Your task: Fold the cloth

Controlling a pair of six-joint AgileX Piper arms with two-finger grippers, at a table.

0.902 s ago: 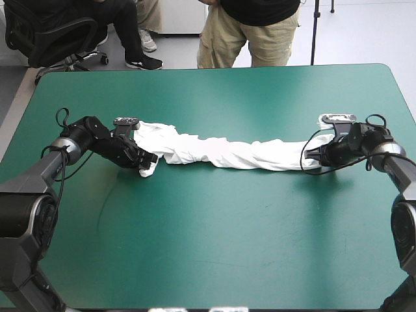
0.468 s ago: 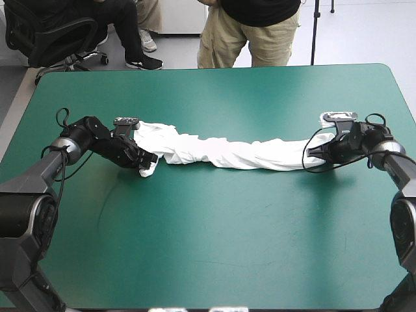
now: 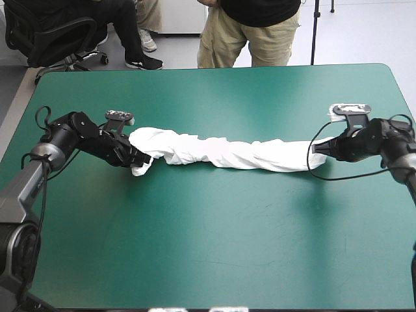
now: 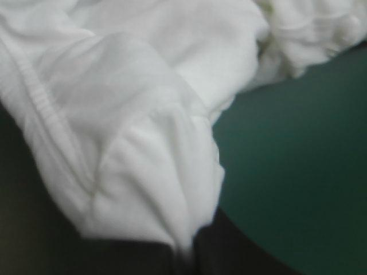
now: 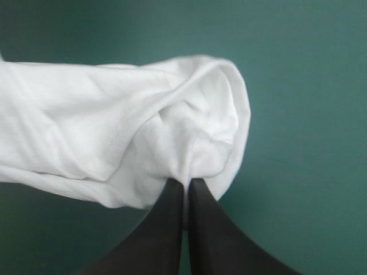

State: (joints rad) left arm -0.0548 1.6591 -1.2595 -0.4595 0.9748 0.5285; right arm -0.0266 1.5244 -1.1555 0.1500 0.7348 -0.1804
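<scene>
The white T-shirt [image 3: 227, 153] is pulled into a long twisted rope across the middle of the teal-green table, its middle on the cover and its ends lifted. My left gripper [image 3: 139, 162] is shut on its left end, where a small flap hangs down. My right gripper [image 3: 318, 149] is shut on its right end. In the left wrist view the T-shirt [image 4: 132, 114] fills most of the picture, with my left gripper [image 4: 186, 252] pinching its edge. In the right wrist view a rounded fold of T-shirt [image 5: 143, 132] bulges ahead of my right gripper [image 5: 186, 186], whose black fingers meet on the cloth.
Bare teal-green cover [image 3: 214, 240] spreads wide in front of the T-shirt, and more lies behind it up to the far edge [image 3: 214, 68].
Both grippers have moved outward, the left one to the left and the right one to the right. The T-shirt's ends have lifted, while its middle lies almost unchanged.
</scene>
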